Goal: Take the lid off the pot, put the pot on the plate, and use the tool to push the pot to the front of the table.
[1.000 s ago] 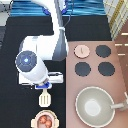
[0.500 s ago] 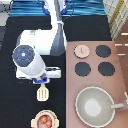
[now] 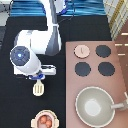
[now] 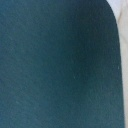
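pot [image 3: 45, 120] on plate [image 3: 36, 120] sat at the exterior view's bottom edge of the black table [image 3: 15, 107], partly cut off. tool [image 3: 39, 88] lay above it, long axis top-to-bottom, blade downward. gripper [image 3: 38, 76] sat over its handle; it was closed on the handle. lid [image 3: 81, 50] rested on the stove panel [image 3: 120, 75].
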Controlling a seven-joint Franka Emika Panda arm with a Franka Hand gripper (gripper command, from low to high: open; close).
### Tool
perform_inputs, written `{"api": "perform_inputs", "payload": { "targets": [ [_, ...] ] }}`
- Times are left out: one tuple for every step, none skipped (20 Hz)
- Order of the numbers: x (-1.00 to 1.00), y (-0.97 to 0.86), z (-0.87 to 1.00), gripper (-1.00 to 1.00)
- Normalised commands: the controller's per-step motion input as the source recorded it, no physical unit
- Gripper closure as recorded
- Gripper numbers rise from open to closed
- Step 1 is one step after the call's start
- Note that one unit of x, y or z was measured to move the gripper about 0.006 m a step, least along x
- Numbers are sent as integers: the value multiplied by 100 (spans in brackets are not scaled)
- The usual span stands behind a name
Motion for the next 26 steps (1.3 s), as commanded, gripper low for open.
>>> {"api": "perform_inputs", "payload": {
  "targets": [
    [-98, 0, -60, 100],
    [-94, 0, -62, 100],
    [-88, 4, -65, 100],
    [-81, 9, -67, 100],
    [-77, 9, -71, 100],
    [-72, 11, -73, 100],
    [-72, 12, -70, 100],
    [-71, 13, -62, 100],
    [-71, 15, -59, 100],
    [-71, 15, -57, 100],
    [-71, 15, -57, 100],
    [-71, 17, -55, 100],
    [-72, 17, -52, 100],
    [-69, 20, -17, 100],
    [-52, 27, 43, 100],
    [-30, 36, 93, -100],
    [-27, 36, 94, -100],
    [-30, 43, 95, -100],
    [-45, 47, 94, -100],
    [-51, 48, 94, -100],
    [-53, 51, 95, -100],
    [-55, 57, 97, -100],
    [-54, 59, 96, -100],
    [-55, 62, 98, -100],
    [-56, 63, 98, -100],
    [-56, 64, 98, -100]
  ]
}}
